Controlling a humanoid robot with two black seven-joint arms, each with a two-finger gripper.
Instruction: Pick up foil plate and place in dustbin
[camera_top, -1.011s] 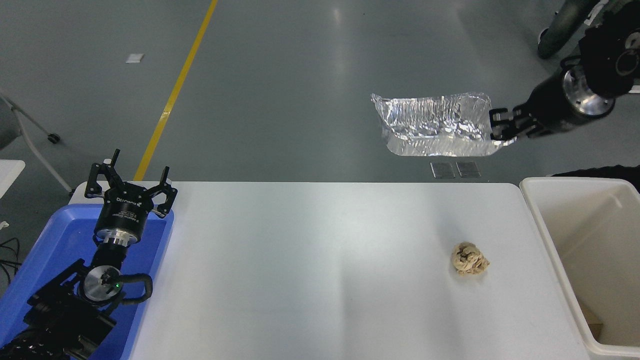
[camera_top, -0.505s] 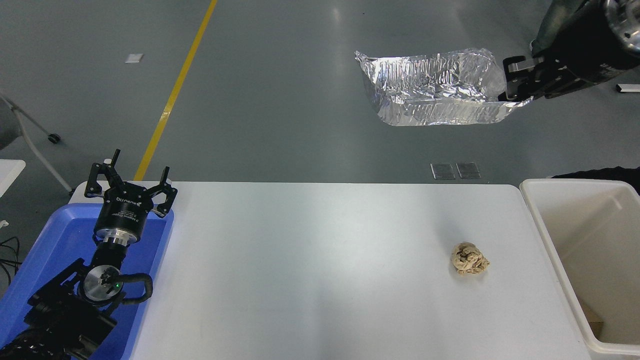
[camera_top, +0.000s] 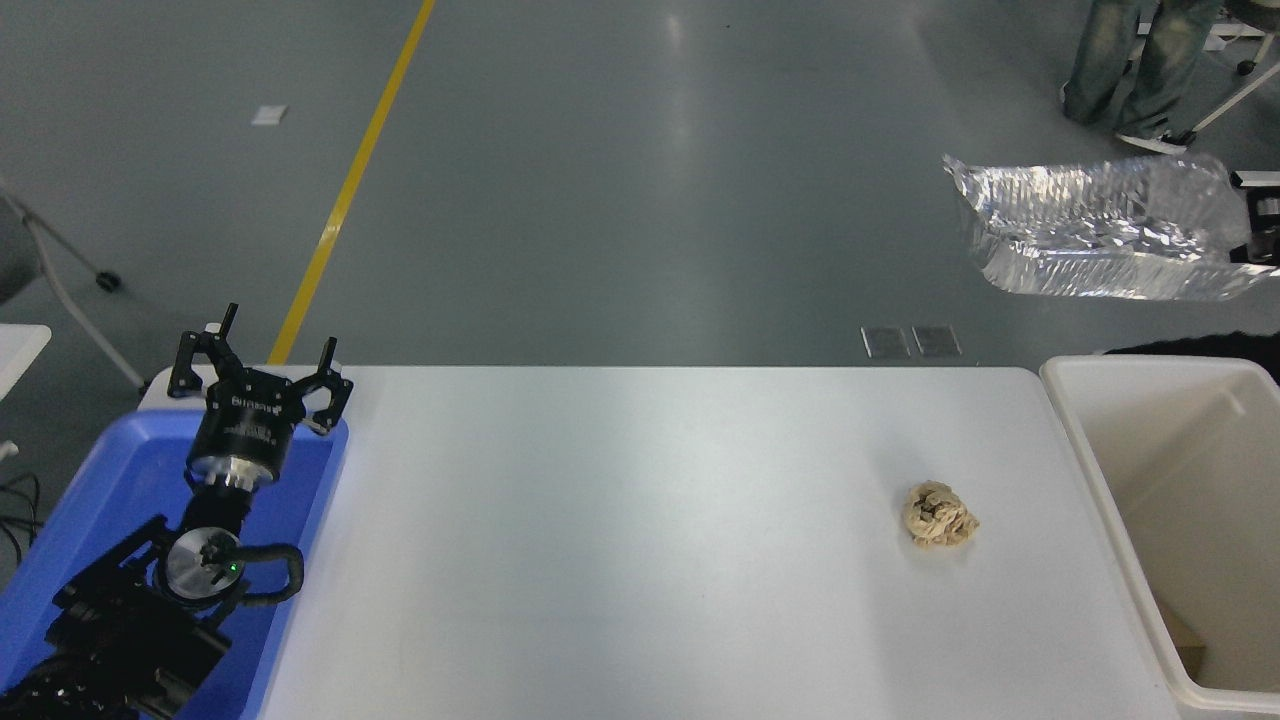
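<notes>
Foil plate (camera_top: 1100, 232) moved right (held aloft), above dustbin (camera_top: 1120, 480).

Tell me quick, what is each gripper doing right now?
Left gripper: open, empty, parked over the blue tray.
Right gripper: at the picture's edge, holding the foil plate.

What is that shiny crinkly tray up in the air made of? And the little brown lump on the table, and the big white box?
The shiny silver crinkled tray looks like thin aluminium foil: mirror-bright, creased all over. The small tan crumpled ball seems to be paper, dull and wrinkled. The large cream-white rectangular bin looks like smooth plastic, with a thick rounded rim and plain walls.
</notes>
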